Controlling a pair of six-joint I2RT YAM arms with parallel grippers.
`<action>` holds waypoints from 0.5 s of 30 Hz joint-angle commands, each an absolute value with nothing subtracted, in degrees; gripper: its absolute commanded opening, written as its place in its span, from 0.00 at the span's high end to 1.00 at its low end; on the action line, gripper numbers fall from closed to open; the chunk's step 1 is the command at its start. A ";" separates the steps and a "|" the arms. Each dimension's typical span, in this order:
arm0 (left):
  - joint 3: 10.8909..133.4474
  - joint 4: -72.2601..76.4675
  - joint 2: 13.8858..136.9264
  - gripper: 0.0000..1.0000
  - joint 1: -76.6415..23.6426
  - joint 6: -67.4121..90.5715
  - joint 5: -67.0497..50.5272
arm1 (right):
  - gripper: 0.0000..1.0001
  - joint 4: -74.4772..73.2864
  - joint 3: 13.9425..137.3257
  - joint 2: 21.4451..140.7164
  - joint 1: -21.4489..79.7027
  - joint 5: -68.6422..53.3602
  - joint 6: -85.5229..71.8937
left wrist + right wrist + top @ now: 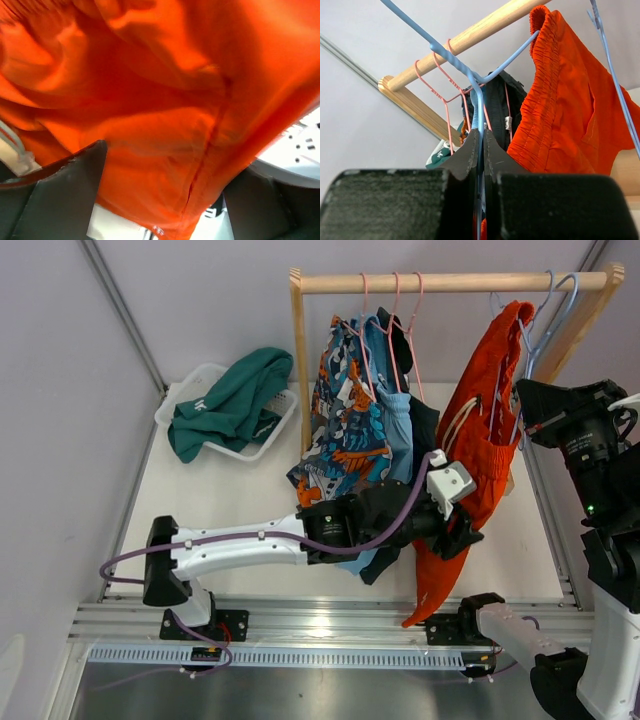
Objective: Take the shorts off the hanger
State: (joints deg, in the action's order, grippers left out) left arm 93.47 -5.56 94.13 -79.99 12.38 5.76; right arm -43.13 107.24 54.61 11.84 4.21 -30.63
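Observation:
The orange-red shorts (482,435) hang on a blue hanger (548,320) at the right end of the wooden rail (450,282). My right gripper (522,400) is shut on the blue hanger's wire (481,107), just below its neck, beside the shorts' waistband (555,100). My left gripper (462,530) is at the shorts' lower leg. In the left wrist view its fingers (70,185) stand wide apart with orange fabric (160,100) between them. Cartoon-print shorts (345,410), light blue shorts (397,430) and near-black shorts (425,430) hang on pink hangers (395,295).
Dark teal-green shorts (235,400) lie in a white basket (190,390) at the back left of the table. The rack's wooden post (298,360) stands between the basket and the hanging shorts. A metal rail (300,625) runs along the near edge.

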 commanded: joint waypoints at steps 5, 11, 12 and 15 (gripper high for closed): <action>94.84 0.00 95.28 1.00 -80.42 14.41 8.52 | 1.00 -39.64 106.35 53.53 11.95 3.34 -32.43; 85.20 2.02 89.05 1.00 -85.07 14.50 14.40 | 1.00 -39.29 106.00 54.58 11.95 4.22 -31.82; 82.12 2.11 86.60 1.00 -87.69 14.41 15.72 | 1.00 -39.20 106.08 54.84 11.95 4.39 -31.38; 73.95 1.94 82.90 1.00 -94.62 14.24 22.22 | 1.00 -39.02 106.78 55.81 11.95 5.71 -30.24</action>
